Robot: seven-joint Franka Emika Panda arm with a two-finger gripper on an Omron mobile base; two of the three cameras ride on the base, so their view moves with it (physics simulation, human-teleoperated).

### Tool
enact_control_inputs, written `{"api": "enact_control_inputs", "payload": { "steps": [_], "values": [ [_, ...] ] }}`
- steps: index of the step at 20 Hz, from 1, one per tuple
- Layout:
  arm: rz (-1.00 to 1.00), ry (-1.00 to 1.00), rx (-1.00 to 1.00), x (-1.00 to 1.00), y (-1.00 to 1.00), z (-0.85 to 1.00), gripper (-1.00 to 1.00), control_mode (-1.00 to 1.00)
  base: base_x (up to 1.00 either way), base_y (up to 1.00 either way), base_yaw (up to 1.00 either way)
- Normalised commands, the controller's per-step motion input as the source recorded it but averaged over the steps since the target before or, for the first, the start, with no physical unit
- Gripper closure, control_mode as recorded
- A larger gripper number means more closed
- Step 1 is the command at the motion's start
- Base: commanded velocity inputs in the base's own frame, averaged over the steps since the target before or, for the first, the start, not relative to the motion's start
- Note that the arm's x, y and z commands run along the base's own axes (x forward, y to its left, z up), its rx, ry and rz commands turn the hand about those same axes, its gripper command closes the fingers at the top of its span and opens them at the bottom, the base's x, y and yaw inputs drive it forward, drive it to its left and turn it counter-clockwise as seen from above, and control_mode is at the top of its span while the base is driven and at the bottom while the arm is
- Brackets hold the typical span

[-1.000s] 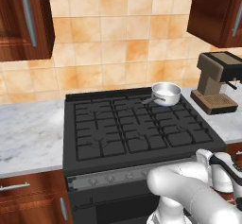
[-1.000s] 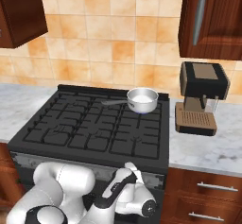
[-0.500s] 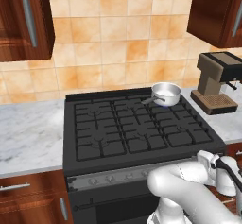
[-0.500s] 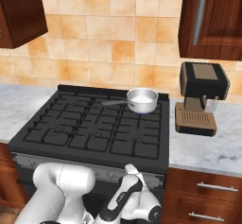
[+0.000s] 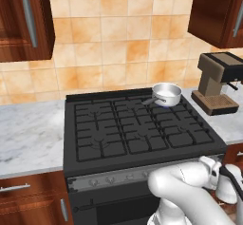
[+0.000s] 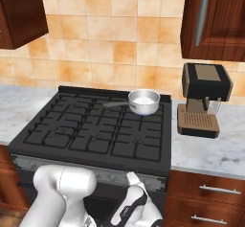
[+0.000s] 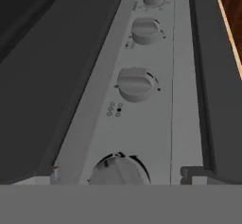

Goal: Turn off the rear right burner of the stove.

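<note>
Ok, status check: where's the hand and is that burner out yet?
Gripper at the stove's knob strip, jaws wide either side of nearest knob, not closed. Rear right burner under saucepan, blue glow showing. Nothing blocking.

The stove (image 5: pixel 142 134) was a wide black gas range topped with black cast-iron grates, six burners under them, and a grey front strip (image 7: pixel 142 100) carrying a row of small round knobs. In the hand view that strip ran away from the hand, one knob (image 7: pixel 118 171) sitting just ahead of the fingertips and low in the picture, the next knob (image 7: pixel 135 83) farther along, two more beyond. The rear right burner (image 6: pixel 143 113) lay at the stove's far back corner, well beyond the hand, a faint blue glow showing beneath a small pan resting on its grate.
</note>
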Motion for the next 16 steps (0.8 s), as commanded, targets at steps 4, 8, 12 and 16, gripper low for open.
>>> {"api": "enact_control_inputs", "payload": {
  "steps": [4,8,12,16],
  "values": [
    [-0.04,-0.09,0.00,-0.12,-0.13,-0.31,-1.00,-1.00,0.00,0.00,0.00],
    [-0.04,-0.07,0.00,0.08,-0.12,-0.09,-1.00,-1.00,0.00,0.00,0.00],
    [-0.02,-0.04,0.00,0.22,-0.08,0.00,-1.00,-1.00,0.00,0.00,0.00],
    [-0.03,-0.03,0.01,0.16,0.00,0.00,-1.00,-1.00,0.00,0.00,0.00]
  ]
}}
